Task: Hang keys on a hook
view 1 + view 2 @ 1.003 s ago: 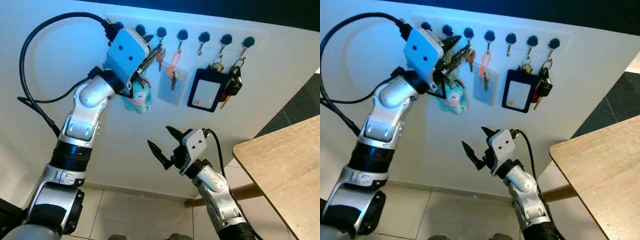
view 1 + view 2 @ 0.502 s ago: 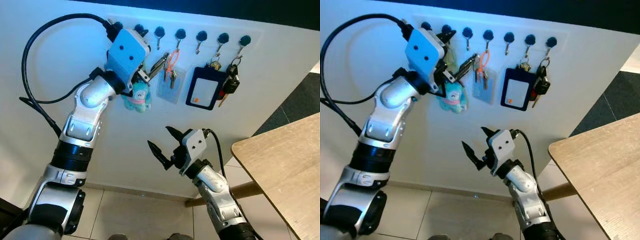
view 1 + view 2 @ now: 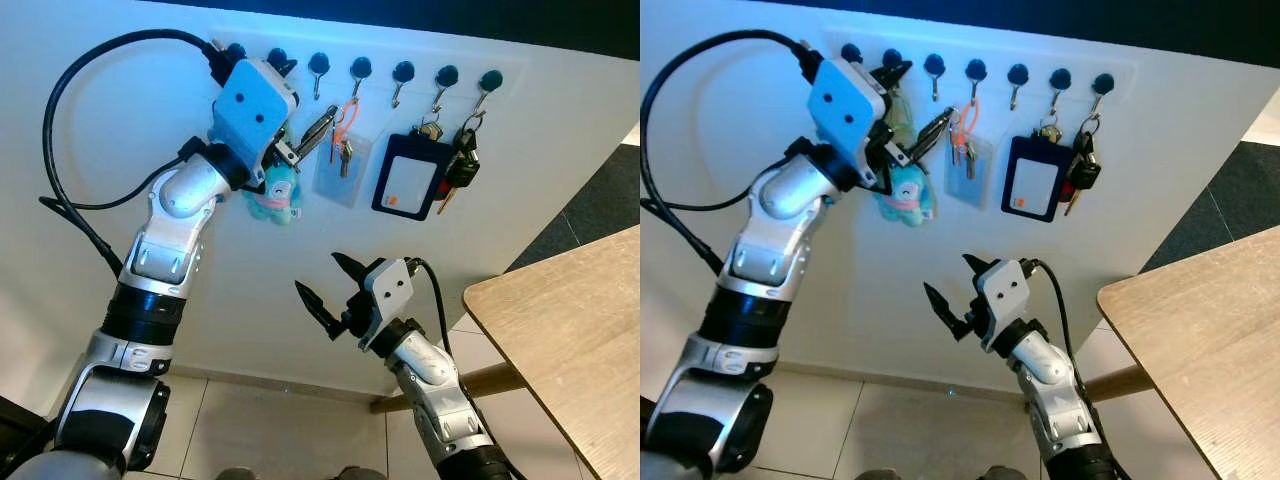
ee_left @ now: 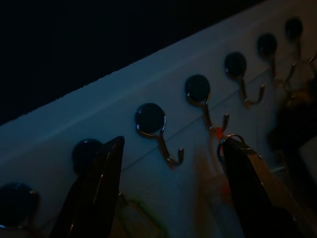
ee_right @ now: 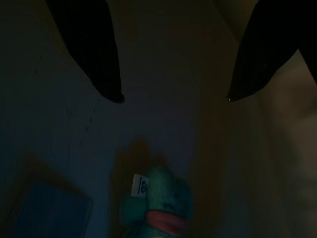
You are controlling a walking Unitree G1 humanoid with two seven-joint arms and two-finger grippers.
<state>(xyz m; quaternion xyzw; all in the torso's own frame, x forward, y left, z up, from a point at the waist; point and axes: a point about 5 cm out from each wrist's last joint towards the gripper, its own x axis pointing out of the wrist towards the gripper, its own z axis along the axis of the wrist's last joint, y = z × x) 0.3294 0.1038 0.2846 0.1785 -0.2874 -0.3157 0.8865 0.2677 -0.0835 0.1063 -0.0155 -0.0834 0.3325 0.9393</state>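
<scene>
A white rail [image 3: 200,40] on the wall carries a row of dark hooks [image 3: 318,64]. My left gripper [image 3: 312,88] is raised against it and open, fingers spread on either side of a bare hook [image 4: 161,134]. A small bunch of keys [image 3: 334,146] hangs just past the lower fingertip, beside an orange loop [image 3: 346,112]. Its ring [image 4: 232,140] sits at that fingertip, close to the neighbouring hook [image 4: 218,119]; whether it rests on that hook I cannot tell. My right gripper [image 3: 317,272] hovers open low in front of the wall, holding nothing.
A teal plush toy [image 3: 276,196] hangs under my left wrist. Further right hang a clear pouch [image 3: 338,180], a black badge holder [image 3: 406,190] and car keys [image 3: 462,166]. A wooden table [image 3: 565,340] juts in at the right, over a tiled floor [image 3: 270,440].
My left gripper's fingers, together on the keys under the third hook a second ago, have spread apart. The keys now sit further right by the orange loop. The right arm has not moved.
</scene>
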